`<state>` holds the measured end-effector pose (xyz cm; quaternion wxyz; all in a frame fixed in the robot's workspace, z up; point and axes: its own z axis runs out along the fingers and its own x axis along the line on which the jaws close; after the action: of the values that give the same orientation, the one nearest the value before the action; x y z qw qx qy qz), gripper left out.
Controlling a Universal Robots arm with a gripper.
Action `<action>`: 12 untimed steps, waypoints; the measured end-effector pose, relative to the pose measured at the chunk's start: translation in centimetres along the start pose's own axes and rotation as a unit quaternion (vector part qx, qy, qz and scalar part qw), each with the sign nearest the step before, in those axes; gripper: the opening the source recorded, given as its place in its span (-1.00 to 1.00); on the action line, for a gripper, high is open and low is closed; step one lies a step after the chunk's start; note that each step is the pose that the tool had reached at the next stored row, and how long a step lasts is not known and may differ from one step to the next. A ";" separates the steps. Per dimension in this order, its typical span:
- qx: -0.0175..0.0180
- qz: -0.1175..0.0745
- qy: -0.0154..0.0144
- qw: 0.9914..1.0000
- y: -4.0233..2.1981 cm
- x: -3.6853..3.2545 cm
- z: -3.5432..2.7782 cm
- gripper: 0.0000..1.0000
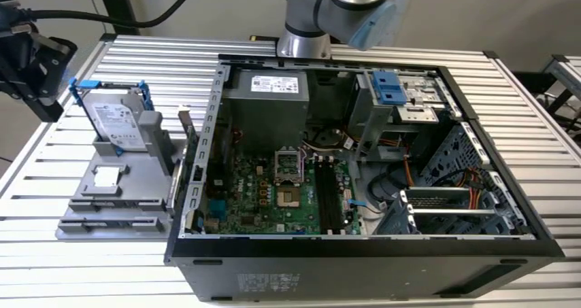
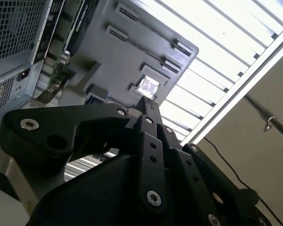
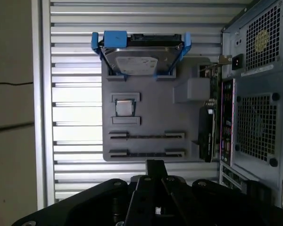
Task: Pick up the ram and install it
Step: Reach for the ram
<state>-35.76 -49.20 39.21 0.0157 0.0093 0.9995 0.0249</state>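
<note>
My gripper (image 1: 43,103) hangs at the exterior view's left, above and beside the grey fixture plate (image 1: 136,175). In both wrist views its black fingers (image 2: 149,109) lie pressed together, shut, with nothing seen between them. The fingertip (image 3: 154,165) points down from well above the table. Two long holders (image 3: 146,136) on the plate each show a thin dark strip; I cannot tell whether either strip is the ram. The motherboard's black memory slots (image 1: 328,200) lie inside the open computer case (image 1: 363,247).
A silver hard drive in a blue bracket (image 1: 118,121) stands at the fixture's far end, and a small square chip (image 3: 124,108) sits mid-plate. An expansion card (image 3: 206,129) stands upright between fixture and case. The slatted metal table (image 1: 54,185) surrounds everything.
</note>
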 end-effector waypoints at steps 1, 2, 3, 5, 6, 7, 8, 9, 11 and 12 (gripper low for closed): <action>0.000 0.000 0.000 1.000 -0.27 0.01 -0.01 -1.00; 0.000 0.000 0.000 1.000 -0.54 0.02 -0.03 -1.00; 0.000 0.000 0.000 1.000 -0.82 0.03 -0.04 -1.00; 0.000 -0.001 0.000 1.000 -1.40 0.03 -0.06 -1.00; 0.000 -0.001 0.000 1.000 -1.64 0.03 -0.07 -1.00; 0.000 -0.001 0.000 1.000 -1.77 0.03 -0.08 -1.00; 0.000 -0.002 0.000 1.000 -1.86 0.04 -0.09 -1.00; 0.000 -0.002 0.000 1.000 -1.90 0.04 -0.09 -1.00; 0.000 -0.003 0.000 1.000 -1.91 0.04 -0.09 -1.00; 0.000 -0.004 0.000 1.000 -1.91 0.03 -0.09 -1.00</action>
<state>-35.83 -51.11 39.20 0.0156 0.0050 0.9996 0.0250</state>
